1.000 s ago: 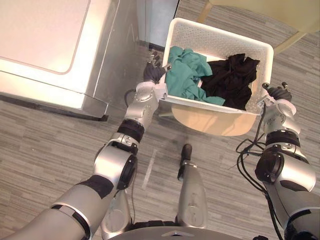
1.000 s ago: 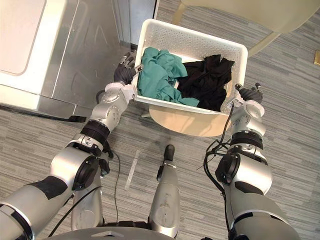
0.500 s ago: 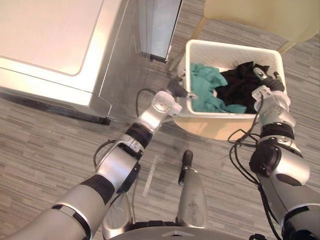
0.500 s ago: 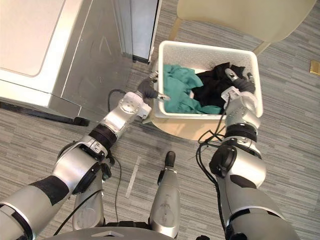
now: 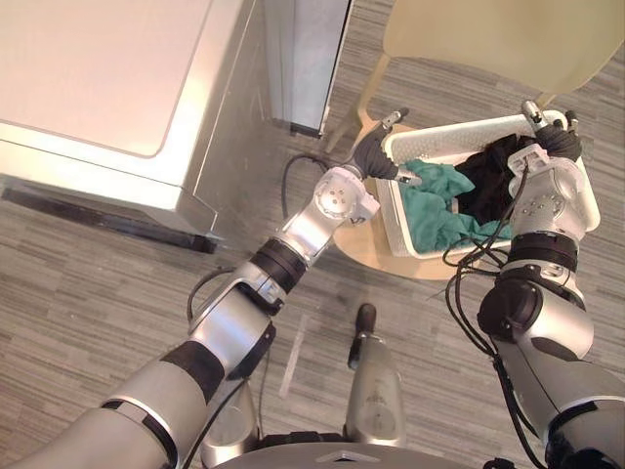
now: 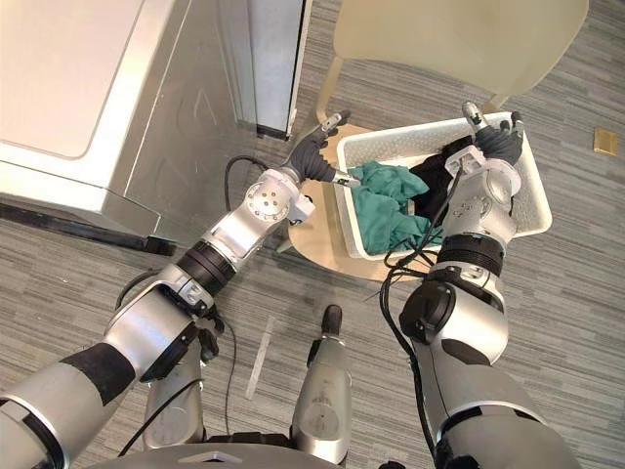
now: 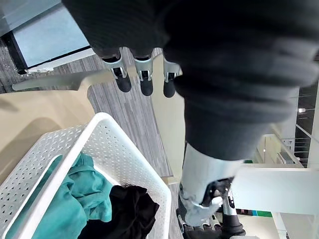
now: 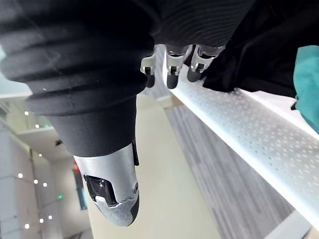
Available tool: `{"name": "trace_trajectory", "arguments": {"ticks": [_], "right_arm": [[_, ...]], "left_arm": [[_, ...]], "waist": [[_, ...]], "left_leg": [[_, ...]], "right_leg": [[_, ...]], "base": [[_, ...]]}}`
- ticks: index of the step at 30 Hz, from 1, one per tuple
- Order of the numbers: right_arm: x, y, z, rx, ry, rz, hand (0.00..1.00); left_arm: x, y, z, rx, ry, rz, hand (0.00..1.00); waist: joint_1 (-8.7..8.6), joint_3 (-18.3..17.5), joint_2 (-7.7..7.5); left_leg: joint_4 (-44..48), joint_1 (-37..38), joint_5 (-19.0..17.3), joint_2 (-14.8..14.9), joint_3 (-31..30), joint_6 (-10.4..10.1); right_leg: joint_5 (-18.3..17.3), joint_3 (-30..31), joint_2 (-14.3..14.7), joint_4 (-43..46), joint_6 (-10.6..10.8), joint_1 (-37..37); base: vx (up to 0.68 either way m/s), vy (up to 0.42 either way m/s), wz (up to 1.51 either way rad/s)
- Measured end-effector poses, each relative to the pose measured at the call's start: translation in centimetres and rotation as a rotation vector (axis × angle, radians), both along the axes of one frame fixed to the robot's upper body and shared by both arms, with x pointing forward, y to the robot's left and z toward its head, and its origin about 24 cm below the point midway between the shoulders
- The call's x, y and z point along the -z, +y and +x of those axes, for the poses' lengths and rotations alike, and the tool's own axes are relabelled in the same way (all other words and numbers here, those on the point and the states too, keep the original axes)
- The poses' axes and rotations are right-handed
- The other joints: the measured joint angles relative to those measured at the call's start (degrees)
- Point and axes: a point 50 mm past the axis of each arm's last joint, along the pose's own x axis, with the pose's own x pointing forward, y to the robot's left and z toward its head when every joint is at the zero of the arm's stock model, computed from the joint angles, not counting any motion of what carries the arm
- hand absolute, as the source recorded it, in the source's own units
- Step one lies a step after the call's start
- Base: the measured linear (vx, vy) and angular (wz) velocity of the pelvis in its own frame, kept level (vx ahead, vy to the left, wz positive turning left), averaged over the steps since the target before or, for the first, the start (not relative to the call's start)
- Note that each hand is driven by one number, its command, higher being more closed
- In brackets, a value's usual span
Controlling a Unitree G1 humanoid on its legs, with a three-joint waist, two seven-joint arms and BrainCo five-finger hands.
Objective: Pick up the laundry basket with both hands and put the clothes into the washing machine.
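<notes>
white laundry basket (image 5: 444, 147) has swung from mid-frame to upper right and turned, clothes (image 5: 435, 203) still inside. left hand (image 5: 374, 154) + right hand (image 5: 553, 145) flank it, fingers straight, spread. you're likely turning toward the washing machine (image 5: 98, 68), upper left.

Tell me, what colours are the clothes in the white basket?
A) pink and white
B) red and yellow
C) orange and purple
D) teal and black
D: the white basket holds a teal garment and, beside it, a black garment.
</notes>
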Motion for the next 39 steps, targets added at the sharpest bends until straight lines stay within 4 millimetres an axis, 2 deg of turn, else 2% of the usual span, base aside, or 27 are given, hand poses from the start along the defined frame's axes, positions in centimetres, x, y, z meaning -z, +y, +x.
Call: {"name": "trace_trajectory", "arguments": {"ticks": [4,9,12,14,16,17,19,22,24,26,27,28,30,31,32,33,34,35,36,37,38,39], "right_arm": [[-0.2,0.5,-0.3,0.014,0.004,-0.065,0.00],[0.2,0.0,-1.0,0.045,0.005,-0.079,0.00],[-0.6,0.2,-1.7,0.075,-0.045,-0.108,0.00],[-1.2,0.7,-2.5,0.094,-0.089,-0.167,0.00],[-2.0,1.6,-3.7,0.110,-0.138,-0.258,0.00],[-1.8,2.0,-3.9,0.110,-0.139,-0.281,0.00],[0.3,3.8,-4.3,0.113,-0.083,-0.332,0.00],[3.4,6.1,-4.9,0.103,0.002,-0.358,0.00],[4.2,7.3,-6.3,0.112,0.014,-0.405,0.00],[4.1,8.2,-8.5,0.134,-0.018,-0.458,0.00],[4.1,8.8,-9.9,0.155,-0.037,-0.491,0.00],[3.6,9.5,-10.9,0.164,-0.080,-0.504,0.00],[2.7,10.6,-11.3,0.160,-0.148,-0.540,0.00],[2.4,11.1,-11.4,0.149,-0.172,-0.547,0.00],[2.1,11.7,-11.7,0.131,-0.213,-0.558,0.00],[2.1,11.9,-11.8,0.125,-0.219,-0.560,0.00],[2.0,11.9,-12.3,0.129,-0.228,-0.569,0.00],[1.7,11.9,-13.2,0.143,-0.259,-0.580,0.00],[1.5,11.8,-13.4,0.148,-0.272,-0.587,0.00],[1.1,11.9,-13.6,0.153,-0.294,-0.609,0.00],[1.1,11.9,-14.0,0.160,-0.293,-0.653,0.00],[1.3,11.8,-14.3,0.160,-0.287,-0.688,0.00]], "left_arm": [[-0.7,0.1,-0.1,-0.012,-0.011,-0.051,0.00],[-2.3,0.0,-0.6,0.002,-0.057,-0.117,0.00],[-3.5,0.0,-1.0,0.013,-0.078,-0.184,0.00],[-4.9,-0.2,-1.7,0.043,-0.123,-0.235,0.00],[-7.3,-0.4,-3.3,0.106,-0.214,-0.313,0.00],[-7.7,-0.4,-3.8,0.125,-0.235,-0.332,0.00],[-8.1,0.5,-5.3,0.164,-0.295,-0.408,0.00],[-7.2,1.7,-6.0,0.167,-0.290,-0.463,0.00],[-6.7,1.8,-6.4,0.174,-0.284,-0.471,0.00],[-6.6,1.6,-7.3,0.201,-0.296,-0.480,0.00],[-6.6,1.4,-7.9,0.220,-0.304,-0.487,0.00],[-7.0,1.4,-8.8,0.243,-0.331,-0.505,0.00],[-8.0,1.9,-10.1,0.272,-0.391,-0.554,0.00],[-8.3,2.0,-10.4,0.280,-0.411,-0.564,0.00],[-8.4,2.0,-11.5,0.310,-0.441,-0.583,0.00],[-8.2,2.0,-11.9,0.322,-0.438,-0.588,0.00],[-7.8,1.7,-12.4,0.346,-0.431,-0.584,0.00],[-7.0,1.6,-12.8,0.352,-0.418,-0.584,0.00],[-6.7,1.7,-12.7,0.338,-0.413,-0.580,0.00],[-6.2,2.0,-12.3,0.308,-0.396,-0.574,0.00],[-5.4,2.4,-12.1,0.275,-0.382,-0.563,0.00],[-4.7,2.6,-12.0,0.258,-0.366,-0.559,0.00]], "waist": [[0.20,0.0,0.01],[0.68,0.0,0.01],[0.88,-0.1,0.13],[1.06,-0.7,0.14],[1.75,-1.9,1.31],[1.98,-2.7,1.52],[2.53,-6.8,2.05],[2.92,-8.8,2.63],[2.82,-10.3,3.04],[2.54,-10.6,3.01],[1.82,-11.5,2.93],[1.70,-12.6,1.62],[2.91,-14.4,0.32],[3.40,-15.0,0.40],[3.48,-16.3,1.20],[3.58,-17.1,1.86],[3.58,-18.1,2.53],[3.59,-17.9,1.72],[3.31,-18.1,1.95],[3.52,-18.7,2.93],[3.30,-19.7,4.75],[3.08,-19.8,5.67]], "left_leg": [[-0.3,0.4,0.1,0.0,0.4,-0.1],[-0.4,0.8,0.1,-0.1,0.3,-0.1],[-0.6,2.3,0.1,-0.4,-0.3,-0.1],[-1.3,3.2,0.1,-0.9,-1.0,-0.2],[-1.6,3.5,0.2,-1.7,-2.1,-0.3],[-2.0,3.5,0.3,-2.1,-2.3,-0.3],[-3.3,3.9,0.4,-3.1,-2.8,-0.4],[-4.4,7.0,0.5,-4.2,-4.6,-0.5],[-4.5,7.9,0.6,-4.9,-7.1,-0.5],[-3.7,9.4,0.4,-5.9,-10.8,-0.3],[-3.7,9.6,0.3,-5.9,-14.1,-0.1],[-3.9,9.7,0.4,-7.0,-17.3,-0.2],[-4.1,9.4,1.5,-8.0,-20.7,-1.7],[-4.4,9.0,2.0,-8.0,-22.0,-2.3],[-5.7,7.9,3.6,-7.2,-26.0,-3.1],[-7.0,7.3,3.9,-6.5,-26.7,-2.7],[-8.6,6.3,3.1,-5.4,-26.1,-0.6],[-7.7,3.9,-3.2,-3.1,-17.2,8.0],[-5.1,2.3,-4.5,-1.7,-10.7,9.0],[1.8,1.2,-6.4,1.1,0.7,11.0],[2.8,2.1,-9.6,1.6,7.3,19.8],[1.6,2.4,-12.5,1.7,8.5,19.7]], "right_leg": [[0.0,0.2,0.0,0.0,0.0,0.0],[0.0,0.0,0.0,0.0,0.0,0.4],[-0.1,-0.9,-0.2,0.0,0.2,2.5],[-1.0,-1.8,-0.5,0.0,0.1,3.9],[-2.0,-3.1,-1.3,1.0,0.2,4.8],[-2.2,-3.3,-1.5,1.0,0.2,4.8],[-2.7,-3.9,-2.1,0.6,0.2,5.3],[-2.7,-5.4,-2.5,-0.7,0.2,9.6],[-3.2,-4.8,-2.4,-0.3,0.5,11.9],[-5.4,4.1,-1.0,3.9,0.4,13.9],[-10.4,13.3,2.3,7.4,1.1,14.9],[-15.8,18.9,6.2,10.6,0.2,16.1],[-20.9,17.8,7.0,11.8,-3.0,18.1],[-22.4,16.1,7.3,11.2,-4.2,19.1],[-24.9,11.5,9.1,10.8,-5.6,20.4],[-24.8,9.3,10.1,10.9,-6.3,20.7],[-24.5,5.8,11.1,10.9,-7.4,21.0],[-23.4,-0.2,11.0,9.5,-9.0,21.9],[-23.0,-2.9,10.6,8.8,-9.5,22.3],[-22.4,-6.8,10.8,8.5,-10.4,22.7],[-21.8,-10.0,12.1,10.2,-11.3,23.0],[-20.4,-10.6,12.1,14.1,-13.1,21.2]], "base": [[0.02,-0.020,-0.03],[0.03,-0.020,0.01],[0.05,-0.025,0.09],[0.05,-0.040,0.22],[0.06,-0.045,0.28],[0.05,-0.027,0.23],[0.11,-0.037,0.18],[0.15,-0.041,0.17],[0.10,-0.044,0.46],[0.10,-0.068,0.86],[0.05,-0.211,1.41],[0.03,-0.269,1.41],[-0.04,-0.317,0.98],[-0.20,-0.413,1.23],[-0.21,-0.332,1.23],[-0.26,-0.389,1.56],[-0.18,-0.310,1.93],[-0.17,-0.292,2.04],[-0.17,-0.228,2.09],[-0.13,-0.208,1.83],[-0.12,-0.197,1.87],[-0.11,-0.199,2.32]]}}
